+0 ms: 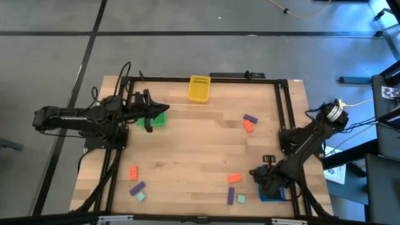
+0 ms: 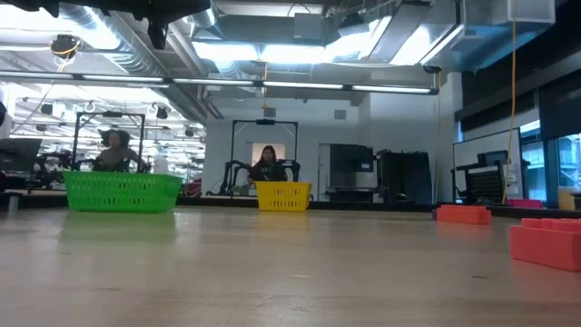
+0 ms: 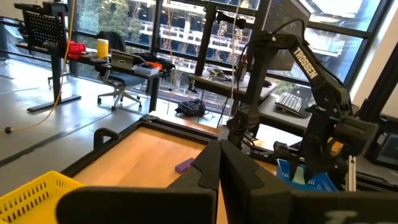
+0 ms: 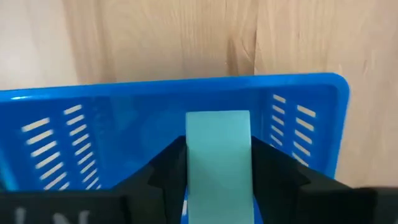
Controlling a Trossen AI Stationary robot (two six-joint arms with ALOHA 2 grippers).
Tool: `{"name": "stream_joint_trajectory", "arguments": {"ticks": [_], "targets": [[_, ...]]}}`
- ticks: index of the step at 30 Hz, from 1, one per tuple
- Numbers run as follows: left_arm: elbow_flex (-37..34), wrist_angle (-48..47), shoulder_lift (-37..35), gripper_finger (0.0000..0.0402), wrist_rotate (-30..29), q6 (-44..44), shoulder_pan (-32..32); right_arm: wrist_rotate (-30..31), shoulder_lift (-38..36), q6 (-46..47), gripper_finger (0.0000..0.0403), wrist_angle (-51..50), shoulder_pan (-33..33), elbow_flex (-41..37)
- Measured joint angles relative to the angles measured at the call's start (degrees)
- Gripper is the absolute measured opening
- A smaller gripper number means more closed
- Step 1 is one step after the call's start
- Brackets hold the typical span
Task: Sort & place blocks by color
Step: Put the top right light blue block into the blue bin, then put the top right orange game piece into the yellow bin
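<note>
My right gripper (image 1: pixel 269 181) points down over the blue tray (image 1: pixel 278 196) at the near right corner, shut on a pale mint block (image 4: pixel 217 134). My left gripper (image 3: pixel 221 165) is shut on nothing and held level above the green tray (image 1: pixel 159 120) at the far left. Loose blocks lie flat on the table. A purple one (image 1: pixel 250 118) and an orange one (image 1: pixel 248 125) are at the far right. An orange (image 1: pixel 234 179), a purple (image 1: pixel 230 196) and a mint one (image 1: pixel 241 199) lie left of the blue tray. My right gripper pinches the mint block between its two fingers (image 4: pixel 273 168), one on each of two opposite sides (image 4: pixel 244 155). The fingers come from above, pointing down. The block is inside the blue tray's outline, above its floor. Whether its lower face touches the floor I cannot tell.
A yellow tray (image 1: pixel 199 89) stands at the far edge's middle. Near the left front lie an orange (image 1: pixel 134 172), a purple (image 1: pixel 137 187) and a mint block (image 1: pixel 141 196). A black frame rail (image 1: pixel 284 106) runs along the table's right side. The table's middle is bare wood.
</note>
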Motion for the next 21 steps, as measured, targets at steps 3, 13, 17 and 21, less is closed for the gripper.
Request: {"name": "stream_joint_trajectory", "arguments": {"ticks": [3,13,17,21], "targets": [[0.0,0.0,0.0,0.0,0.0,0.0,0.0,0.0,1.51,-0.66,0.0144,0.94,0.02,0.0],[0.0,0.04,0.0,0.0,0.0,0.0,0.0,-0.37,2.51,-0.59,0.0189,1.53,0.02,0.0],[0.0,0.04,0.0,0.0,0.0,0.02,0.0,-0.39,2.51,-0.55,0.0195,1.51,0.0,0.0],[0.0,0.04,0.0,0.0,0.0,0.02,0.0,-1.92,2.51,-0.42,0.0199,1.51,-0.02,0.0]]}}
